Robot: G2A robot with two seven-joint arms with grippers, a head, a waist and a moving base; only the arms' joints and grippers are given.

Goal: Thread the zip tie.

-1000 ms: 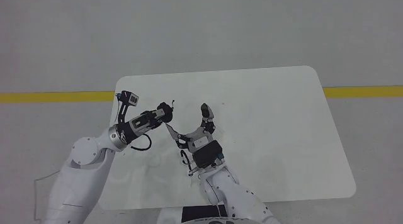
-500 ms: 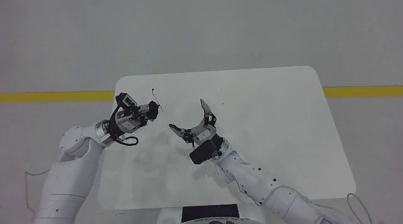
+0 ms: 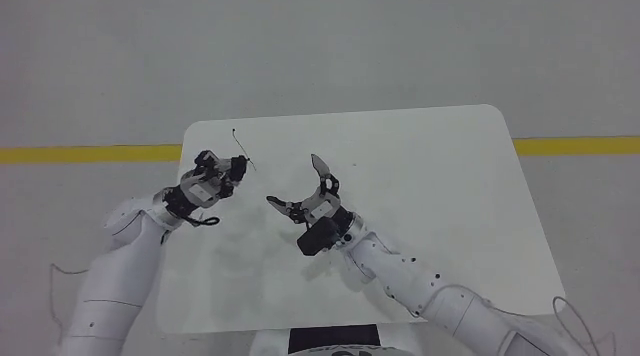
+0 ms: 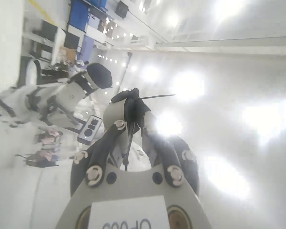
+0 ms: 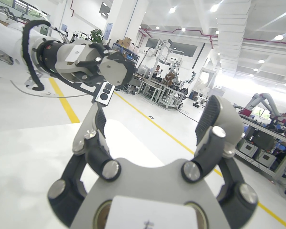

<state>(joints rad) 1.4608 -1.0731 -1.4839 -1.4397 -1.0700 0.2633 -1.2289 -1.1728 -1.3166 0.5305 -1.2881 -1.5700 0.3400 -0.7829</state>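
— Holding anything on the left?

— Yes. The left gripper (image 3: 238, 168) has its fingers pressed together on the zip tie (image 3: 238, 144), a thin black strip. It hangs above the table (image 3: 430, 206), near the far left corner.

— How does the strip lie?

— One thin end sticks out past the fingertips, toward the table's far edge. In the left wrist view the other part runs back between the fingers toward the palm. Whether it makes a loop, I cannot tell.

— And the right side?

— The right gripper (image 3: 294, 181) is just beside the left one, nearer the middle of the table and a little closer to the near edge. Its fingers are spread wide with nothing between them. The right wrist view shows the ribbed pads facing each other across a broad gap.

— Do the two grippers touch?

— No, they are apart. The open fingers point roughly toward the far edge, with the left gripper off to their side.
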